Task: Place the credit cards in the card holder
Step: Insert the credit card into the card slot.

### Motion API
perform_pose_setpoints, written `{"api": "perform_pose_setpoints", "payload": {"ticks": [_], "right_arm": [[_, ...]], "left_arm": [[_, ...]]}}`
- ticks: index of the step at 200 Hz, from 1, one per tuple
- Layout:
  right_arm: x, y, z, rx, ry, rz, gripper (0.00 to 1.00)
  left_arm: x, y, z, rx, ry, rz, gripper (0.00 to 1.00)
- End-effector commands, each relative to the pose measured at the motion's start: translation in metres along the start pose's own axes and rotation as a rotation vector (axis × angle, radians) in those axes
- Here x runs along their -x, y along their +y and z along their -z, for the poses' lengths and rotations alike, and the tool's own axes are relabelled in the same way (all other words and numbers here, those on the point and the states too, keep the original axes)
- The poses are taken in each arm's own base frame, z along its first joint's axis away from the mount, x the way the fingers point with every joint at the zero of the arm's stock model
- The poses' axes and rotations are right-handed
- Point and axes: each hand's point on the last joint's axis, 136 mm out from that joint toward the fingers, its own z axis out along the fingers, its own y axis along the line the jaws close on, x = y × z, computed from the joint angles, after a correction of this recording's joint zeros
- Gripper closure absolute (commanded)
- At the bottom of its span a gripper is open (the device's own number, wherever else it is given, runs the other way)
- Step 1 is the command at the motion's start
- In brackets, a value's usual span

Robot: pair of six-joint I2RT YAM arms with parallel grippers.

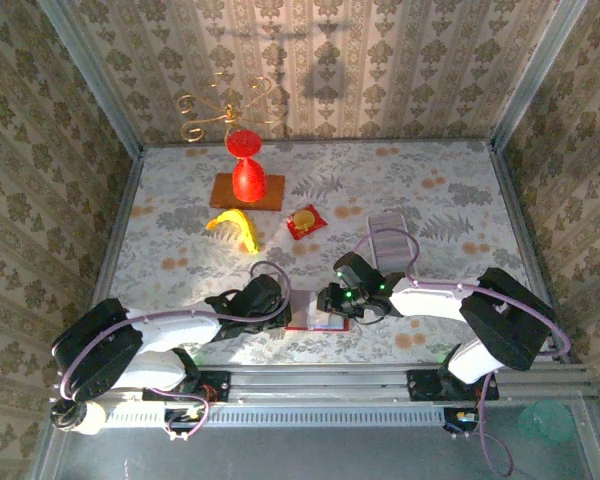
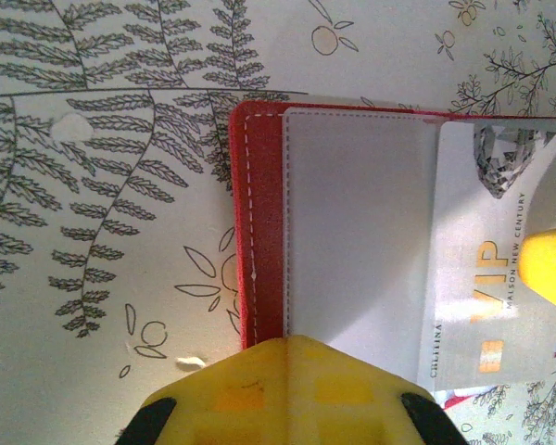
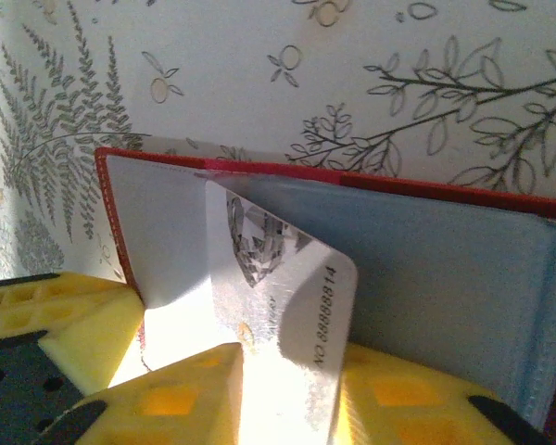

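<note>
Right wrist view: tilted on the pale inside of the open card holder point(image 3: 426, 250), a credit card point(image 3: 278, 278) between the fingers of the right gripper point(image 3: 292, 366), clamped or slack impossible to tell. Pinned at its near edge by the left gripper point(image 2: 287, 389), pressed together. Risks buckling or overshooting the pocket if pushed at this slant.

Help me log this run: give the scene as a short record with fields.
card holder: open, pale inside up, at the front edge of the table
card: VIP print up, across the holder's inside, not fully tucked in
left gripper: jaws shut, tip over the holder's edge
right gripper: at the card; grip unclear
pale slatted rack: farther back, right of centre
</note>
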Motion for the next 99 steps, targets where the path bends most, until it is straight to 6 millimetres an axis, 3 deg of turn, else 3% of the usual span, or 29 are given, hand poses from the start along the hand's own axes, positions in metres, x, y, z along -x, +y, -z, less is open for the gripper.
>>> {"api": "perform_pose_setpoints", "payload": {"ticks": [1,45,99], "right_arm": [[-0.002,-0.004,-0.003,-0.039,0.013,0.01,0.79],[-0.007,-0.002,-0.003,-0.045,0.041,0.037,0.88],[-0.015,0.008,-0.008,0.022,0.085,0.029,0.92]], "left_arm": [[-0.01,0.016,-0.002,0.055,0.029,0.021,1.0],[-0.011,0.017,-0.003,0.058,0.032,0.018,1.0],[-0.012,0.018,-0.003,0.058,0.033,0.019,1.0]]}}
